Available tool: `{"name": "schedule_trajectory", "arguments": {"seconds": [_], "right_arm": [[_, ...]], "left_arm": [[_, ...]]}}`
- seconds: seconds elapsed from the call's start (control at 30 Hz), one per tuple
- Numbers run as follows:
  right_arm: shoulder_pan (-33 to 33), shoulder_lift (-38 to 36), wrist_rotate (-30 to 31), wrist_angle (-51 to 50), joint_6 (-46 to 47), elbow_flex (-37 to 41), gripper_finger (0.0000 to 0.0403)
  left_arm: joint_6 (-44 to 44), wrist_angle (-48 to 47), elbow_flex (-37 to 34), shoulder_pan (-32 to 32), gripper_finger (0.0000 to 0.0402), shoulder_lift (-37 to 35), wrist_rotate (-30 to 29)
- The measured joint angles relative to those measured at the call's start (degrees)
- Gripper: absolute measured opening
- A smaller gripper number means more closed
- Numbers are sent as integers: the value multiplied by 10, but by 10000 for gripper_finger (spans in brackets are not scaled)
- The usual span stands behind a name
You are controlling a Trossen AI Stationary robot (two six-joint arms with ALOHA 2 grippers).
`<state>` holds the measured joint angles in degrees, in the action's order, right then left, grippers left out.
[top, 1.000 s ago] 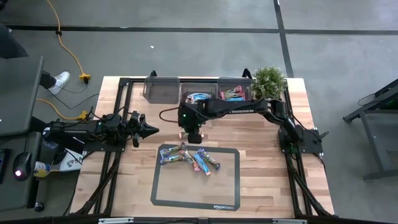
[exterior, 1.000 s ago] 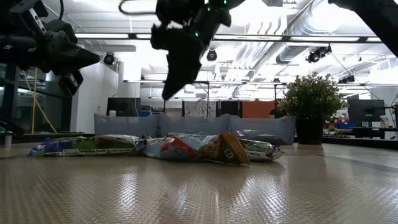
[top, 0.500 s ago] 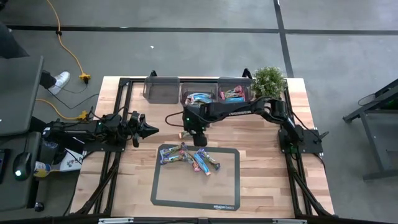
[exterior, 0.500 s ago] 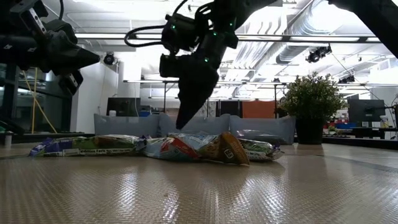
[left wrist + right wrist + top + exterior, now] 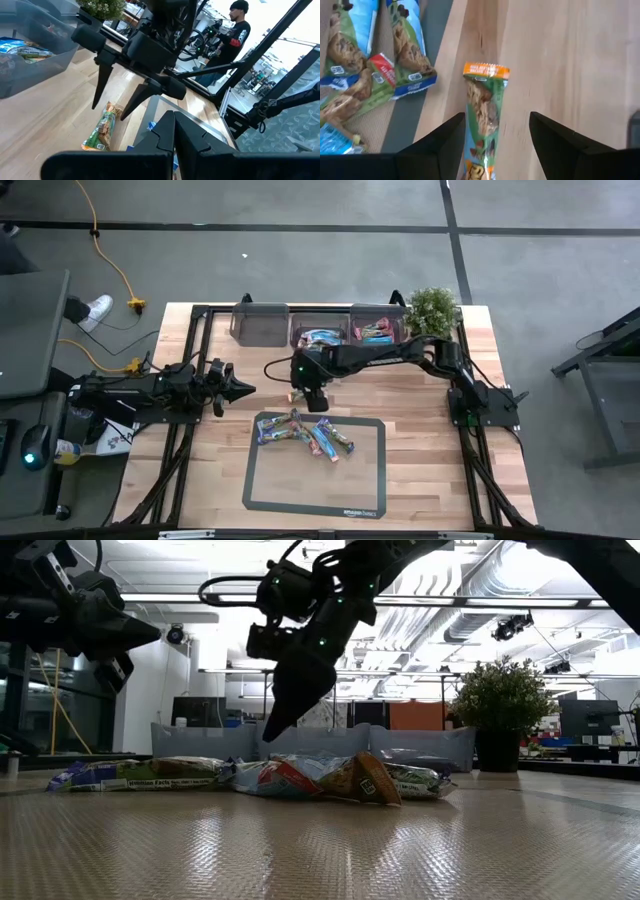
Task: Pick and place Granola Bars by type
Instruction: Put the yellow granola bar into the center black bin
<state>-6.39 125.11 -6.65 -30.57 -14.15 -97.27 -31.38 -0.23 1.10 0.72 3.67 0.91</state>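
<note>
One granola bar (image 5: 482,115) in a green and orange wrapper lies flat on the bare wood, just beyond the mat's far edge; it also shows in the left wrist view (image 5: 102,131). My right gripper (image 5: 496,117) hangs open over it, tilted downward, one finger on each side of the bar and above it (image 5: 107,110). Several more granola bars (image 5: 305,435) lie in a heap on the dark mat (image 5: 360,480). My left gripper (image 5: 240,388) waits shut and level over the table's left side.
Three clear bins stand along the far edge: one on the left (image 5: 260,323) and two (image 5: 322,335) (image 5: 376,332) with bars inside. A potted plant (image 5: 432,310) stands at the far right. A person (image 5: 237,30) stands beyond the table.
My right gripper has come down toward the lone bar on the wood, ending closer to the table. The bars have not moved.
</note>
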Motion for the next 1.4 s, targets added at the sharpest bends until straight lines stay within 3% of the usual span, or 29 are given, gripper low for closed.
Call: {"name": "schedule_trajectory", "arguments": {"seconds": [0.47, 1.07, 1.4], "right_arm": [[2, 32, -13, 36, -5, 2, 207], [3, 27, -15, 135, 16, 98, 205], [3, 29, -19, 136, 39, 99, 168]], "left_arm": [[0, 0, 0, 0, 1, 0, -3], [0, 0, 0, 0, 1, 0, -3], [0, 0, 0, 0, 1, 0, -3]]}}
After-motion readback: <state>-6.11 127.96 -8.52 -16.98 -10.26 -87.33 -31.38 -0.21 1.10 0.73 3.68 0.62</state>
